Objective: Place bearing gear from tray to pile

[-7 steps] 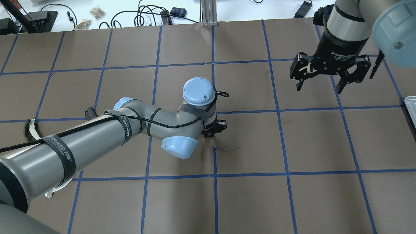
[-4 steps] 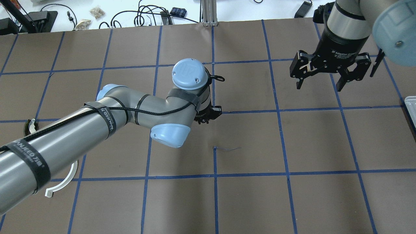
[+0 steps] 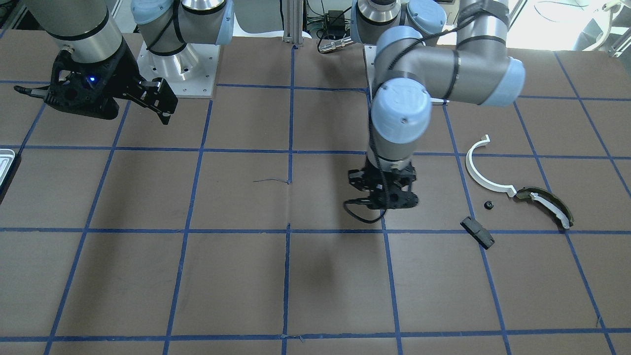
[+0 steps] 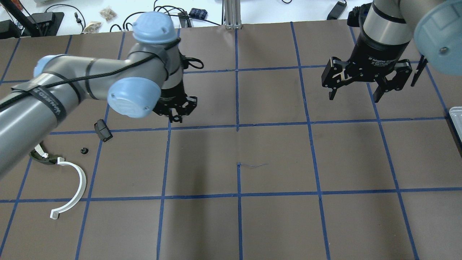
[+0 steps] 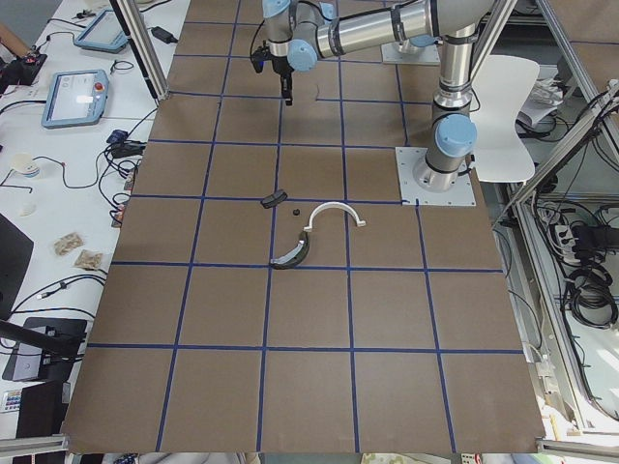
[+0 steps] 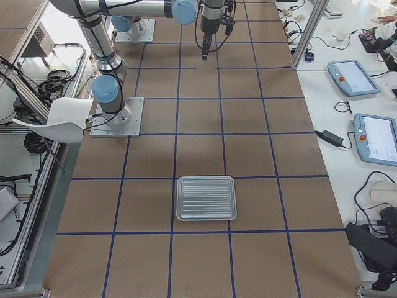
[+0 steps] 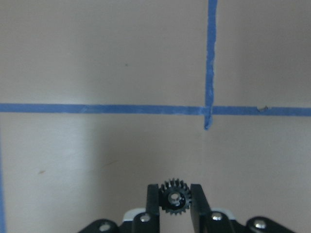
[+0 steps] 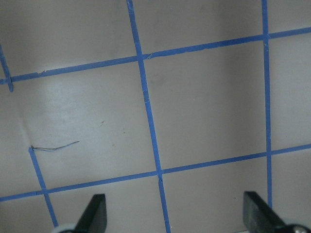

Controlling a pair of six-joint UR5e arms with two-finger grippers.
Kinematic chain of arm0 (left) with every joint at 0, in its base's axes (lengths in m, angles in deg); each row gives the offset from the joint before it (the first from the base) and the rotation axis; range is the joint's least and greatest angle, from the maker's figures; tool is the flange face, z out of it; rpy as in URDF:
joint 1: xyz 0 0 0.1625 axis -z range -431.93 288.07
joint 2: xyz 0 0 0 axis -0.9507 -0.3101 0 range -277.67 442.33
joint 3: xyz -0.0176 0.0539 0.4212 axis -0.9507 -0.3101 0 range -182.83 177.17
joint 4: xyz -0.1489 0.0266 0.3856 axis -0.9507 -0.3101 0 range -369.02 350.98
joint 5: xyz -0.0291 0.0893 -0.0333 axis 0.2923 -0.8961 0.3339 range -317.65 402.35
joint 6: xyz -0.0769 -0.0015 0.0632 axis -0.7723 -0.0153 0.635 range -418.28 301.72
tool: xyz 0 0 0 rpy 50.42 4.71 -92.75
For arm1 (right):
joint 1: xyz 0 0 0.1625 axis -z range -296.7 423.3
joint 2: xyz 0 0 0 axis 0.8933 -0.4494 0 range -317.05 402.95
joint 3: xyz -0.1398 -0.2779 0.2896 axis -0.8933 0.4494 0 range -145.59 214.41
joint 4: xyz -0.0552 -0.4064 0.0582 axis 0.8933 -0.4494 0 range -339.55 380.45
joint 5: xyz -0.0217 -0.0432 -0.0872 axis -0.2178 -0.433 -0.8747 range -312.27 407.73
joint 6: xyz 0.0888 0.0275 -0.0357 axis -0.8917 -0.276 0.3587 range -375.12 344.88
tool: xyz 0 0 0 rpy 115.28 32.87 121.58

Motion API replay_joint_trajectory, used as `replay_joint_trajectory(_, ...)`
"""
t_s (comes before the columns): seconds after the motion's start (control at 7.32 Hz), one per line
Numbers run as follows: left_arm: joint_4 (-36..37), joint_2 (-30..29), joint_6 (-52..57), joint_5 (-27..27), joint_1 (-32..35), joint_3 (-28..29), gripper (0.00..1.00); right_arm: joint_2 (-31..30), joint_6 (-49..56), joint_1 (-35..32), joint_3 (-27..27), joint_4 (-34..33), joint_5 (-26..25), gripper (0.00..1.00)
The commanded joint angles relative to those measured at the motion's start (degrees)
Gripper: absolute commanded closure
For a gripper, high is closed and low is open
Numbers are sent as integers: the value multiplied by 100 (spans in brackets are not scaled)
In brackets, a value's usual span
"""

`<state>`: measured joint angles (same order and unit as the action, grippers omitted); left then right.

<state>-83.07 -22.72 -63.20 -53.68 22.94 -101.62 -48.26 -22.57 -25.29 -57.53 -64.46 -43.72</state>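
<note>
While the left gripper [image 4: 175, 110] hangs over the table [image 4: 274, 224] in the upper left-centre of the overhead frame, its fingers are clamped on the bearing gear [image 7: 174, 198]. Left wrist view: the gear is small, dark and toothed with a pale hub, pinched face-on between the two pads at bottom centre, with brown paper and a blue tape crossing beyond it. The gear is therefore in the grasp, neither on the tray nor among the parts. The pile [image 3: 472, 172] sits at middle right of the front-facing frame, and at lower left of the overhead frame, below and left of the left gripper and apart from it. Its members: a white half-ring arc [image 4: 83, 182]; a dark olive curved piece [image 3: 547, 199] with a white strip, one end just beside an end of the arc; a small black oblong block [image 4: 103, 130]; and a tiny black round part [image 4: 84, 150] between block and arc. The tray [image 6: 205, 179], silvery and ribbed, lies flat at lower centre of the right-side view and shows only as a sliver at the right edge of the overhead frame, well apart from the pile. The right gripper [image 4: 354, 98] is raised at upper right of the overhead frame, jaws spread wide and holding nothing; its wrist view shows both fingertips far apart over bare grid.
</note>
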Motion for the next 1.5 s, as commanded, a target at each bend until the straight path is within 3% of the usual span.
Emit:
replay_joint_trajectory(0.0,275,-146,1969,-82,-1404,-140,100,-19,7,-1,-16,1,145,0)
replay_joint_trajectory(0.41,961,-566,3905,-65,-3102,-447,100,-28,7,-1,-34,1,136,0)
replay_joint_trajectory(0.68,1516,-805,4821,-65,-3570,-544,100,-37,7,-1,-43,1,136,0)
replay_joint_trajectory(1.37,1464,-752,4825,-56,-3757,-782,100,-28,7,-1,-51,-7,128,0)
